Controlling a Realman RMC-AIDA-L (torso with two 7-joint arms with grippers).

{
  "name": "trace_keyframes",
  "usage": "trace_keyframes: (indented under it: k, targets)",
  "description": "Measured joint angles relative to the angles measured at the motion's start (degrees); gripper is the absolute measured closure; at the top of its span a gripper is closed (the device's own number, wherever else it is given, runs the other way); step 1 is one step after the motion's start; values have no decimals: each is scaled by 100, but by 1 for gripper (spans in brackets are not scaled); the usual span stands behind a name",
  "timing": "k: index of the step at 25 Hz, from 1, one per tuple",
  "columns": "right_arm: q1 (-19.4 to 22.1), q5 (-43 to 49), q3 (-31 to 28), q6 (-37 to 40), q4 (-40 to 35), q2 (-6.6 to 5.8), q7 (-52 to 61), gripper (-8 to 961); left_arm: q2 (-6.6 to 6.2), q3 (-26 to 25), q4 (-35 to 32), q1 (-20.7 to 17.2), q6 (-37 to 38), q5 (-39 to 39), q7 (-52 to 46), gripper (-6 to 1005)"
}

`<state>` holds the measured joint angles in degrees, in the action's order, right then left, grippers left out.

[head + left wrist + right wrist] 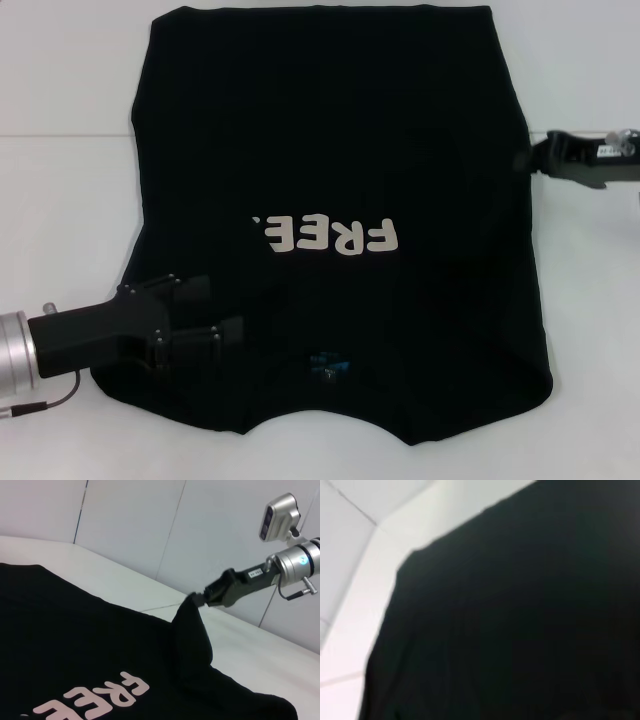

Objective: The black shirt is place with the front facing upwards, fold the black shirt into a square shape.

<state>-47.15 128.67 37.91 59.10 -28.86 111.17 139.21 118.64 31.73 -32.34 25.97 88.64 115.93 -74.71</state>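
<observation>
One black shirt [340, 150] lies on one white table [60, 200], bearing one line of cream lettering [330, 236] and one small blue mark [328, 366]. Two grippers show: the left gripper [215, 310] and the right gripper [525, 160].

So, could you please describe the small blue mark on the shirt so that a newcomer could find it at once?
On the white table lies the large black cloth T-shirt, with cream "FREE!" lettering across its front. The small blue mark sits between that lettering and the curved collar edge nearest the robot, the only blue spot on the cloth.
</observation>
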Motion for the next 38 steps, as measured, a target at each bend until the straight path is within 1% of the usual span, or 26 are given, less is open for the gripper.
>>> trace_keyframes:
  k: [5,8,12,14,15,16,17,19,22,23,26,27,28,30,33,35,36,38]
  targets:
    - [11,-625,-4,-325,264,40,-14,911,-2,0,0,-6,5,0,0,123]
    - [10,-817,-4,-378,322,63,-111,910,-7,0,0,-16,5,0,0,123]
    - [39,-1478,-4,-347,455,147,-540,862,-9,0,0,-34,-11,0,3,123]
    - [41,-1896,-4,-226,577,158,-714,838,-9,-1,0,-37,-23,0,3,123]
    - [42,-2159,-6,-120,653,159,-810,794,-8,0,0,-38,-32,0,3,123]
    - [42,-2159,-6,-120,653,159,-810,750,-6,0,0,-42,-40,0,2,123]
    - [91,-2967,-77,334,805,161,-1158,706,-3,-1,0,-44,-45,0,2,123]
    - [170,-3414,-147,606,873,168,-1410,618,-1,-20,27,-48,-52,0,2,123]
    - [409,-3905,-226,925,868,186,-1808,406,-4,-92,111,-49,-42,-26,-3,123]
    - [484,-3925,-223,983,849,174,-1932,378,-5,-125,124,-48,-18,-41,-25,123]
    - [787,-3843,-173,1108,845,65,-2381,295,-30,-348,139,-46,131,-66,-247,122]
    - [905,-3749,-156,1156,845,33,-2574,267,-30,-348,139,-46,131,-66,-247,122]
    - [1027,-3614,-155,1213,843,-7,-2800,269,-68,-571,140,-21,322,-69,-537,122]
    - [1240,-3329,-153,1318,831,-74,-3243,271,-89,-684,141,-8,417,-70,-718,121]
    - [1499,-2858,-152,1528,822,-134,-4049,276,-181,-867,138,8,627,-70,-1246,120]
    - [1688,-2564,-152,1686,757,-125,-4769,275,-263,-871,115,14,704,-48,-1675,119]
    - [1781,-2472,-152,1760,699,-102,-5101,274,-325,-845,100,21,738,0,-1933,119]
    - [1970,-2358,-153,1897,528,1,-5684,273,-455,-816,77,34,816,124,-2411,118]
